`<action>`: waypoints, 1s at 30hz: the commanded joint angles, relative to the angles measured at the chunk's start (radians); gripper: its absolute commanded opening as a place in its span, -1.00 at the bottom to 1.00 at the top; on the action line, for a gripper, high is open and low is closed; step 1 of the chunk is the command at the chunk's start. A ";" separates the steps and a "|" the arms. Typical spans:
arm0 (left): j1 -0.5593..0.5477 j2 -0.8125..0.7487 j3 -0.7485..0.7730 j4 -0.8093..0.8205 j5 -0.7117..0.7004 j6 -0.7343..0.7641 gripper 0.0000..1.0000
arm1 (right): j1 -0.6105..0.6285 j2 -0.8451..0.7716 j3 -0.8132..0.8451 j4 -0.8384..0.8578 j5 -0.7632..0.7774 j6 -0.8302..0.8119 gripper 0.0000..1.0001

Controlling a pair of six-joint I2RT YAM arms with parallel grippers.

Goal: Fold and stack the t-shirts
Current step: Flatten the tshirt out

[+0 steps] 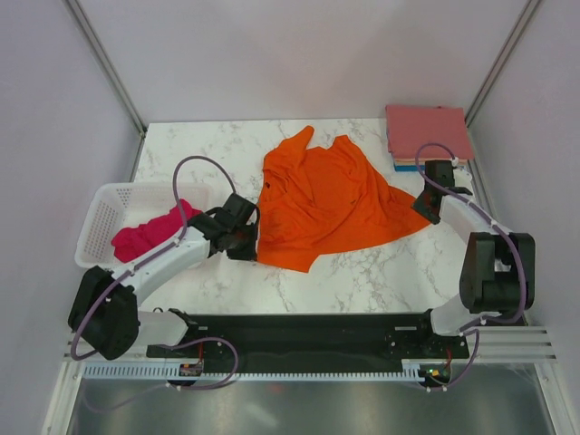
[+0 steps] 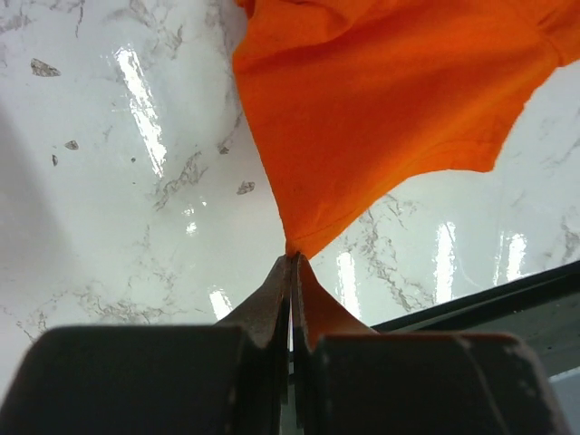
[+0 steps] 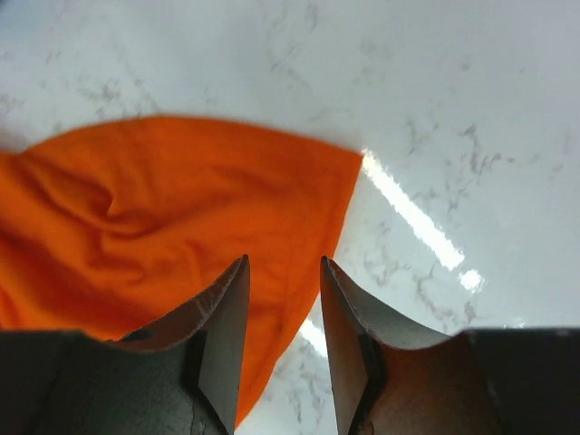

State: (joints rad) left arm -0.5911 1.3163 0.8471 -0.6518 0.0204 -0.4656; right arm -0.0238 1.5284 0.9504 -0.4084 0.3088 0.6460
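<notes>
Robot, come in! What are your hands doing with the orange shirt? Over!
Left gripper shut on orange shirt corner. Right gripper open over the opposite corner. Shirt spread out, not yet folded. Nothing lying on it.

A white, grey-veined marble-patterned table [image 1: 362,281] carries three things. An orange t-shirt [image 1: 326,204] lies loosely spread and rumpled across its middle, a sleeve pointing to the far side and one corner stretched out towards the right. A white plastic mesh basket [image 1: 101,210] stands at the left edge. In the far right corner sits a stack of folded t-shirts [image 1: 426,134], salmon-pink on top, with peach and blue edges showing beneath.
</notes>
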 commanded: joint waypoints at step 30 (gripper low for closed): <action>-0.004 -0.112 0.038 -0.022 0.070 0.027 -0.96 | -0.196 0.283 0.063 0.148 -0.074 -0.069 -0.55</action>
State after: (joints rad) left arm -0.5911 1.2240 0.8516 -0.6636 0.0818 -0.4442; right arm -0.2161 1.7699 1.0180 -0.2638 0.2626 0.5705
